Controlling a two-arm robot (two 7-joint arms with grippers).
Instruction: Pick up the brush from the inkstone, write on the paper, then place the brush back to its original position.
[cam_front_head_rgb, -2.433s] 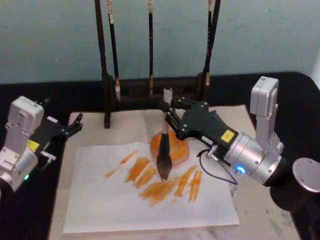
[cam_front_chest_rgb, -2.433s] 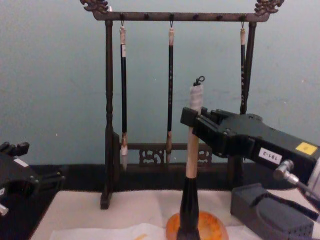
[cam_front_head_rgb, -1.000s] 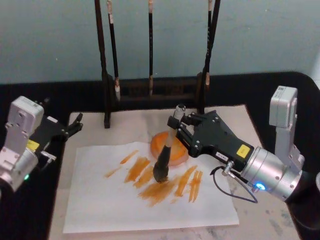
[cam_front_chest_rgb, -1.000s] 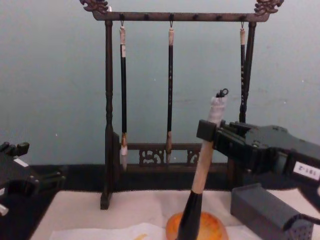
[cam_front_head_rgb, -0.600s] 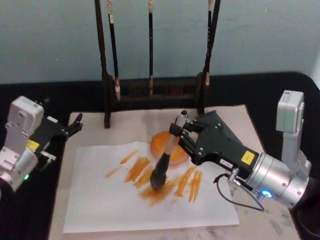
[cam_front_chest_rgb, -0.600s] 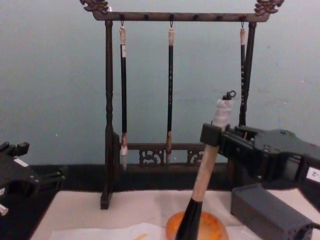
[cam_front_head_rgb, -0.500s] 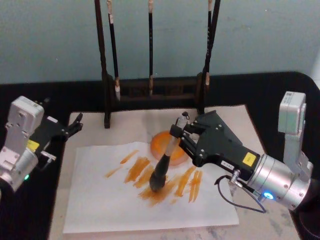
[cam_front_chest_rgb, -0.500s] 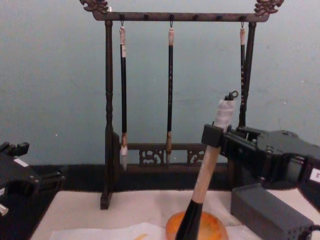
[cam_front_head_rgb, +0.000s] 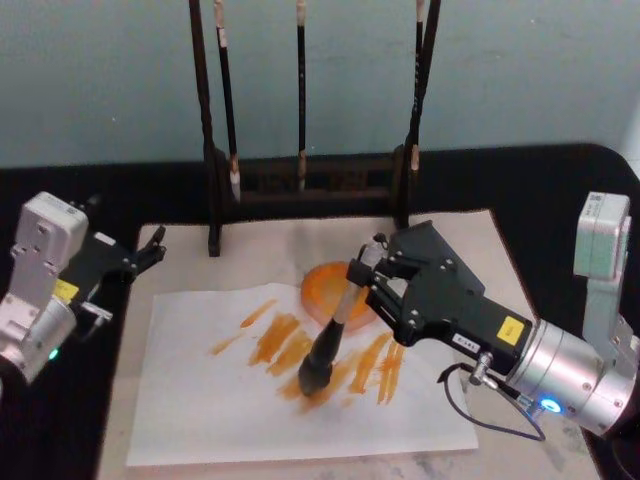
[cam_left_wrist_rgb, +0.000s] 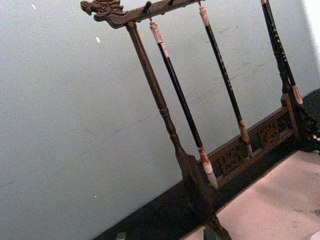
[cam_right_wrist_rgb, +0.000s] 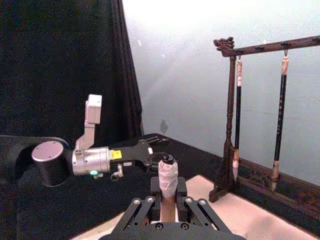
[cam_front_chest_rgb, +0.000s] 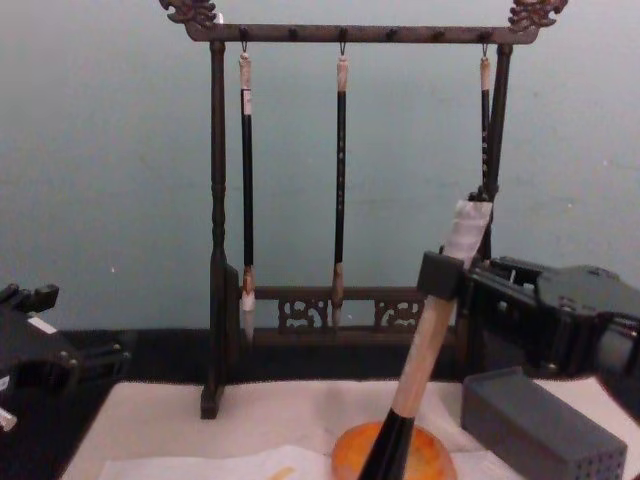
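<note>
Right claw (cam_front_head_rgb: 362, 281) clamped on pale handle of brush (cam_front_head_rgb: 329, 338), near taped top end. Brush tilted, bristles touching paper (cam_front_head_rgb: 200, 400) among orange strokes, just in front of inkstone (cam_front_head_rgb: 316, 286). Left claw (cam_front_head_rgb: 148, 250) parked at left side of desk (cam_front_head_rgb: 560, 190), fingers apart, empty.

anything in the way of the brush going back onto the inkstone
Nothing visible. The right gripper holds the brush tilted, bristles on the paper; the inkstone lies just behind the tip, only painted paper between. The rack stands farther back. The left gripper sits parked at left.
</note>
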